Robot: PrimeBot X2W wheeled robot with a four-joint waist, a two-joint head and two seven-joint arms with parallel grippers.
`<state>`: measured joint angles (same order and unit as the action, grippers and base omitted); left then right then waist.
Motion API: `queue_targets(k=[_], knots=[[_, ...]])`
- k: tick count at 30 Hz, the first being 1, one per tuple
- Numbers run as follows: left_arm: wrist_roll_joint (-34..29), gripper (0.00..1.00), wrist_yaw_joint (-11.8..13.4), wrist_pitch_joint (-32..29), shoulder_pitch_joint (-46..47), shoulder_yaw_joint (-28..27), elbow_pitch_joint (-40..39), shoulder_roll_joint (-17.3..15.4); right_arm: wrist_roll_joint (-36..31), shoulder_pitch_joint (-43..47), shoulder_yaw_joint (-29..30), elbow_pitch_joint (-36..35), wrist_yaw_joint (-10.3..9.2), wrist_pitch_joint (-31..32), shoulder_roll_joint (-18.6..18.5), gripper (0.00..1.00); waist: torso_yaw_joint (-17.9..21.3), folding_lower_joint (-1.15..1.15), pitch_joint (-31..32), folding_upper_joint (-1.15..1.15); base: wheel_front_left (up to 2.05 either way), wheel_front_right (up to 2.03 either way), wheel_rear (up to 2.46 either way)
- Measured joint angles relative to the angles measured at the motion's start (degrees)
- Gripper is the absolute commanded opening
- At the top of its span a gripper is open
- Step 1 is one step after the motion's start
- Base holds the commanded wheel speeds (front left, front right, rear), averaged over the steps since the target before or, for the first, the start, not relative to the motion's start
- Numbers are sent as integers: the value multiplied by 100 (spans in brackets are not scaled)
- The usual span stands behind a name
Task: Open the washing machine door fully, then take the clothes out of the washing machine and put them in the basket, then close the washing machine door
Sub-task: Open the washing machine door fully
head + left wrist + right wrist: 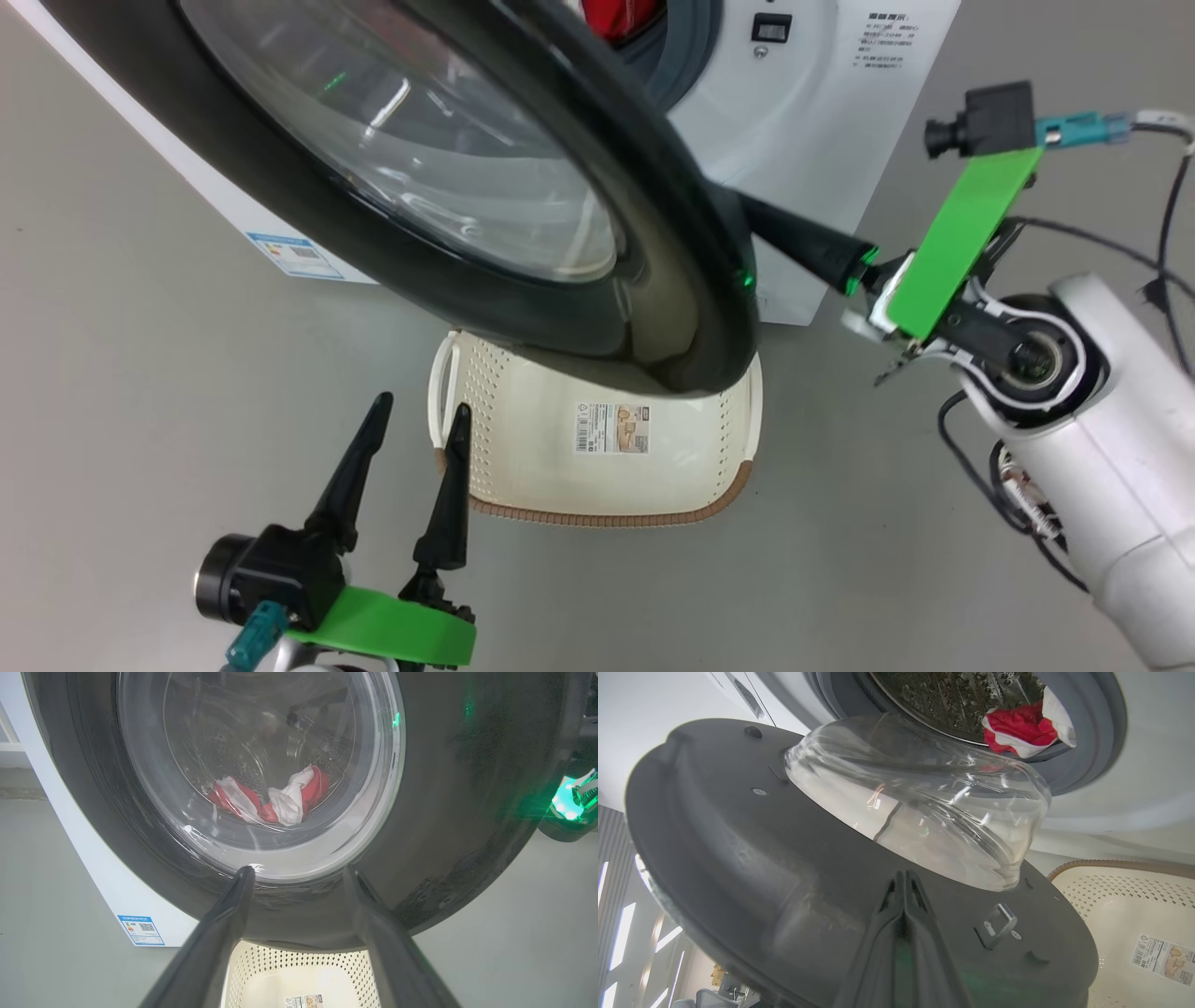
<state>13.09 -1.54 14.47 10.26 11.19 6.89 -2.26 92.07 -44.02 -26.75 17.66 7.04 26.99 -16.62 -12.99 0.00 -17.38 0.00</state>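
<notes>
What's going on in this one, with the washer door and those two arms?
The washing machine door stands partly open. The right gripper, shut, rests against its inner face, apparently pushing it wider. The left gripper hangs open beside the basket, holding nothing. The clothes lie in the drum of the washing machine; the basket, on the floor under the door, has none yet.

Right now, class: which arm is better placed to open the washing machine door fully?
Right. The right fingers, shut, meet the door's inner face, ready to push; the left fingers hang open outside it, near the basket.
</notes>
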Motion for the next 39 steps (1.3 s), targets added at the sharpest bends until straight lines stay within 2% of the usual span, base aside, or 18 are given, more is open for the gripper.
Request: queue_targets(k=[17, 20, 21, 23, 24, 39], knots=[[-1, 100, 0, 0, -96, -38, -7, -1, -92, 399, -126, -274, 1, 177, 215, 0, 41, 0, 126, 0, 0, 0, 0], [-1, 100, -2, 0, -96, -62, -7, -1, -175, 403, -86, -270, 1, 59, 221, 40, 48, 0, 144, 0, 0, 0, 0], [-1, 100, -8, 0, -96, -70, -7, -1, -201, 407, -54, -270, 1, 11, 224, 48, 50, 0, 154, 0, 0, 0, 0], [-1, 100, -26, 0, -97, -92, -7, -1, -203, 419, 8, -269, 1, -66, 223, 89, 59, 0, 171, 0, 0, 0, 0], [-1, 100, -53, 0, -97, -107, -7, -1, -209, 437, 20, -268, 1, -109, 223, 100, 64, 0, 182, 0, 0, 0, 0], [-102, 100, -202, 0, -276, -363, 52, -2, -294, 1263, 201, -131, 1, -764, 52, 100, 308, 0, 382, 0, 0, 0, 0]])
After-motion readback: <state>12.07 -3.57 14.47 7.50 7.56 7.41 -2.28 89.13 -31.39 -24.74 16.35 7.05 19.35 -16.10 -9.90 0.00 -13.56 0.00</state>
